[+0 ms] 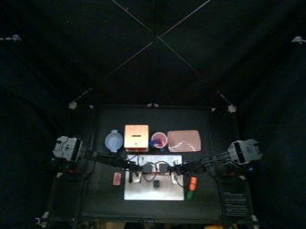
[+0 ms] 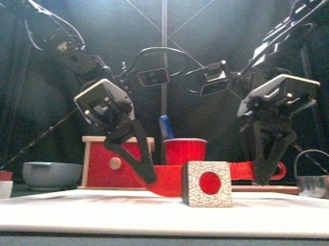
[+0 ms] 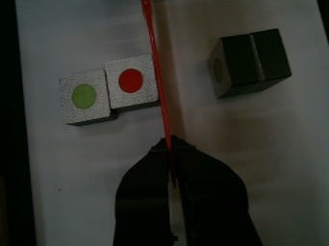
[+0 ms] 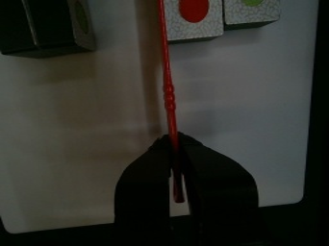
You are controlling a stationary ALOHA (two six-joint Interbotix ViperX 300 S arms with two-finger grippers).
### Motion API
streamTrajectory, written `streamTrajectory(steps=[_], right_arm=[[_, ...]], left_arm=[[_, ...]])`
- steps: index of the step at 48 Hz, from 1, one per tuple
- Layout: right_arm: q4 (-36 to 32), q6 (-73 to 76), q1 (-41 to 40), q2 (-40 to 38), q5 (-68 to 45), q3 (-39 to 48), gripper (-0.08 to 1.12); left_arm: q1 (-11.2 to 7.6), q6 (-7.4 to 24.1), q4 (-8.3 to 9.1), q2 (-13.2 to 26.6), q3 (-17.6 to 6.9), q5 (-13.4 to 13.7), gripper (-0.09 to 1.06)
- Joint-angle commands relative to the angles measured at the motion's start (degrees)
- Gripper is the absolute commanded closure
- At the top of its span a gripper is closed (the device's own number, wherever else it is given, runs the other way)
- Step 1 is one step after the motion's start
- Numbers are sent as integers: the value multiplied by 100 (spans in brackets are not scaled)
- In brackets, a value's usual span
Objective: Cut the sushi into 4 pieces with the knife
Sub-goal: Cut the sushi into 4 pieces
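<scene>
The red knife [image 3: 158,86] is squeezed tight at both ends by the left gripper [image 3: 168,146] and the right gripper [image 4: 176,144], and laid between two sushi pieces [image 3: 107,89] and a dark block [image 3: 251,62]

I'm driving a rig in a robotics lab booth, not a real kitchen. Black curtains [image 1: 153,45] close in a small black worktop [image 1: 98,201]. A left arm [image 2: 58,38] and a right arm [image 2: 286,36] hang over it. The food is fake: toy sushi block [image 2: 207,183], red toy knife [image 4: 168,86], white cutting board [image 1: 156,191].
</scene>
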Motion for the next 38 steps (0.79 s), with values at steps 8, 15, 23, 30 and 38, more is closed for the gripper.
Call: streamTrajectory(steps=[8, 15, 23, 30, 38], right_arm=[[-44, 18, -141, -176, -18, -123, 76], [-26, 18, -105, -264, 35, -176, 76], [79, 18, -26, -510, 387, -325, 76], [141, 26, 255, -721, 729, -536, 76], [255, 35, 457, -765, 800, -633, 76]], left_arm=[[105, 26, 123, -62, 26, 62, 66], [88, 18, 105, -185, 18, 62, 66], [-18, 18, 97, -536, -97, 255, 66], [-272, 18, 105, -817, -211, 589, 66], [-563, 9, 88, -844, -360, 756, 66]])
